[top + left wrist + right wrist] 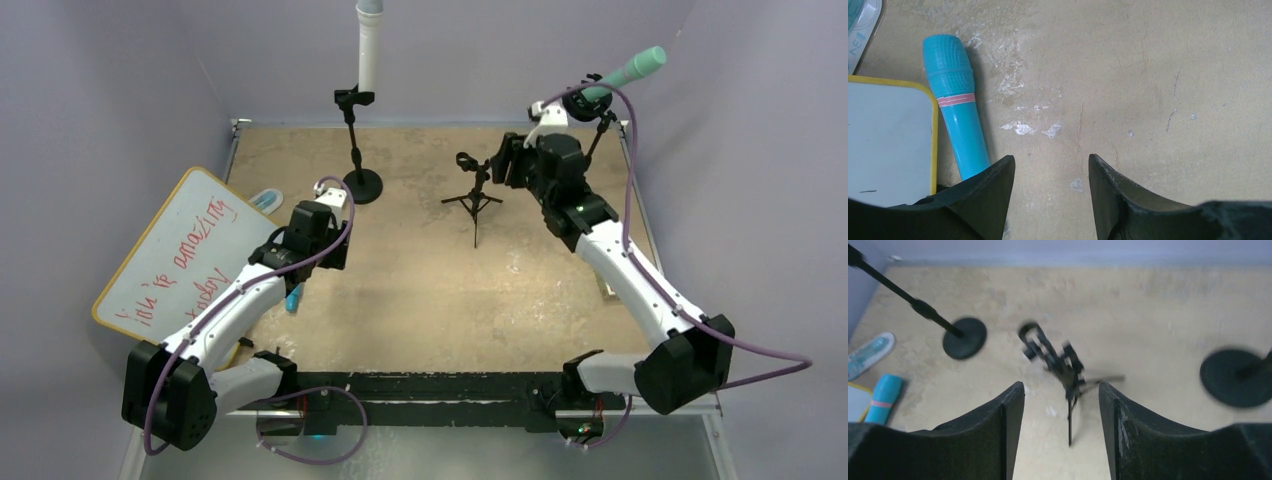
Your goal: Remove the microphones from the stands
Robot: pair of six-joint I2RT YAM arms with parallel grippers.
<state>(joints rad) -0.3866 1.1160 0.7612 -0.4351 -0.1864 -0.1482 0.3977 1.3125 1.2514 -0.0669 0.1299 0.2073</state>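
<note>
A white microphone [369, 50] stands upright in the clip of a round-based stand [357, 140] at the back left. At the back right a green microphone [630, 72] leans in another stand, partly behind my right arm. A small black tripod stand [475, 195] in the middle holds nothing in its clip. A blue microphone [955, 100] lies flat on the table. My left gripper [1051, 162] hovers open just right of it, with only bare table between its fingers. My right gripper [1061, 387] is open above the tripod stand [1058, 360], holding nothing.
A yellow-rimmed whiteboard [180, 255] with red writing lies at the left, its corner [888, 140] beside the blue microphone. A pale packet [265, 200] sits behind it. Two round stand bases [964, 337] [1235, 377] flank the tripod. Purple walls close in the back and sides.
</note>
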